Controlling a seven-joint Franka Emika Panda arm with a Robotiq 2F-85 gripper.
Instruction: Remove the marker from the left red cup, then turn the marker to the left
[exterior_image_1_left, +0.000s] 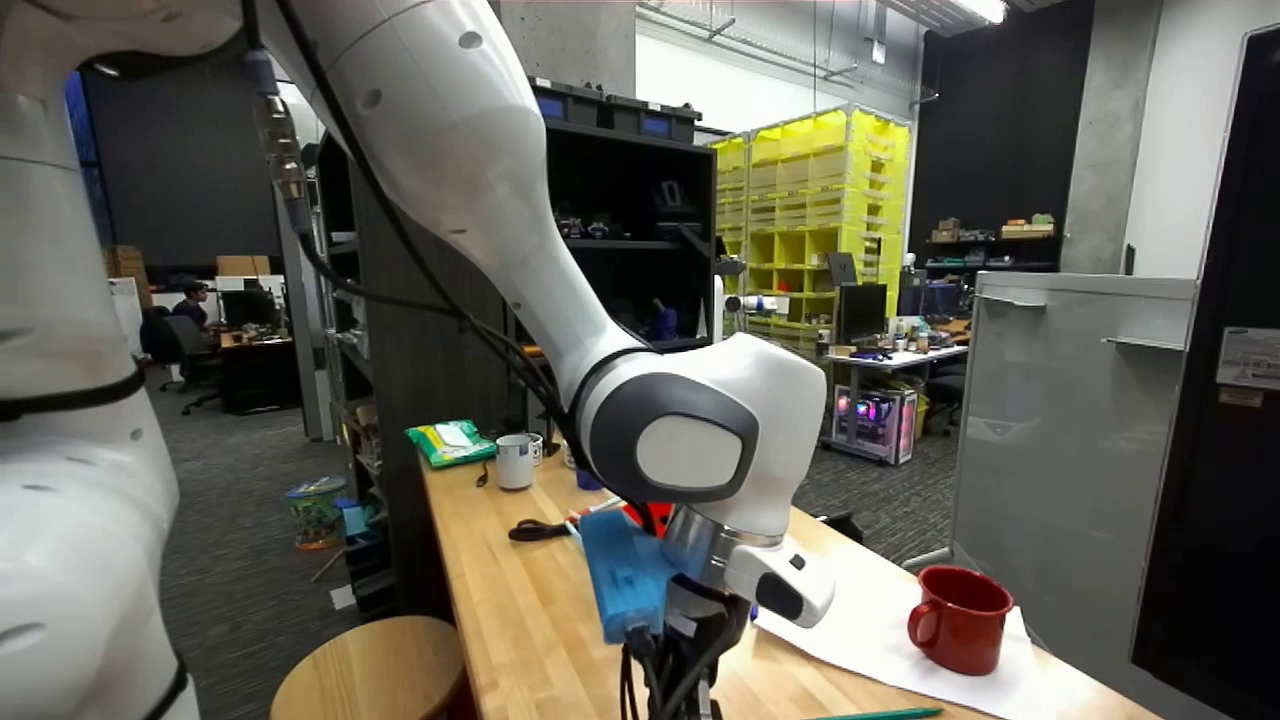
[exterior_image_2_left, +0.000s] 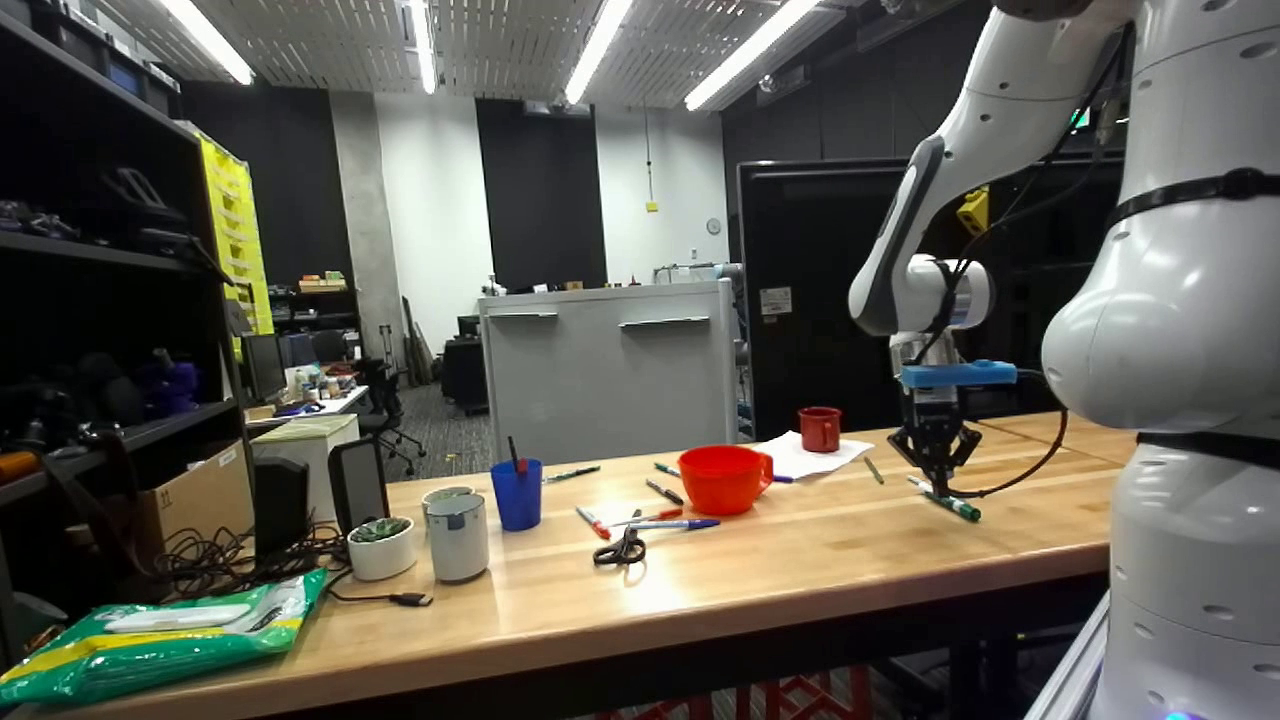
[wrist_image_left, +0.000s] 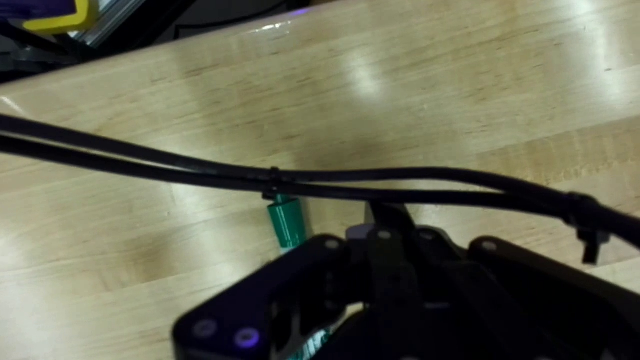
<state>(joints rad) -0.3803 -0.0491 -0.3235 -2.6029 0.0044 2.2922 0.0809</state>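
Note:
A marker with a green cap (exterior_image_2_left: 964, 509) and pale body lies on the table under my gripper. Its cap (wrist_image_left: 287, 222) also shows left of the fingers in the wrist view; part of its body is hidden behind a finger link. My gripper (exterior_image_2_left: 937, 488) points down, low over the table, with its fingers together; in the wrist view the fingertips (wrist_image_left: 380, 215) meet to the right of the marker with nothing visible between them. The wide bright red cup (exterior_image_2_left: 722, 482) stands apart, its inside hidden. It is mostly hidden behind the arm in an exterior view (exterior_image_1_left: 652, 514).
A dark red mug (exterior_image_2_left: 820, 430) stands on white paper (exterior_image_2_left: 795, 457). Scissors (exterior_image_2_left: 622, 546) and several pens lie near the bright red cup. A blue cup (exterior_image_2_left: 517, 495) holds a pen. Black cables (wrist_image_left: 325, 182) cross the wrist view. A green pencil (exterior_image_1_left: 880, 714) lies near the paper.

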